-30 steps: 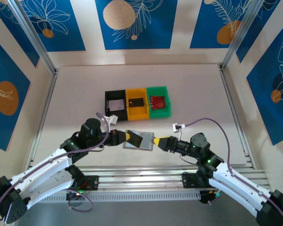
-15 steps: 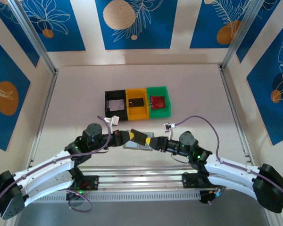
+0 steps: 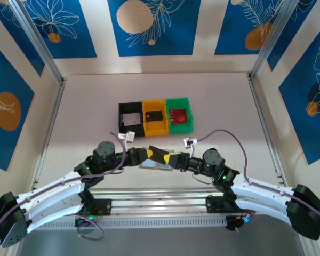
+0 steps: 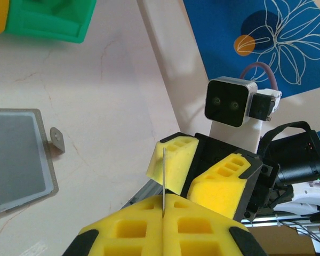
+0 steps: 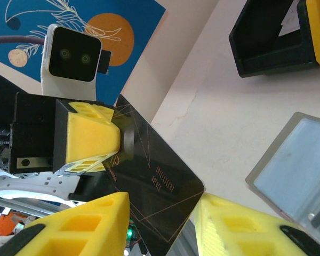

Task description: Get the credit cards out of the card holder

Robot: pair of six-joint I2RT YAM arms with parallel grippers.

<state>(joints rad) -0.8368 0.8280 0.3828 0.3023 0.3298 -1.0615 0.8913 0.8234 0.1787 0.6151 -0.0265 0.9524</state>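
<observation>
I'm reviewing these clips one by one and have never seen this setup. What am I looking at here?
Two robot arms share a table. One picture looks down from above; the other two come from cameras on each wrist. On the table lie an open grey card holder and a black bin, a yellow bin and a green bin. The left hand pinches a black card in the air; the right hand stands open around the card's other end.

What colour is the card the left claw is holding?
The card is black with thin coppery lines; right wrist view.
</observation>
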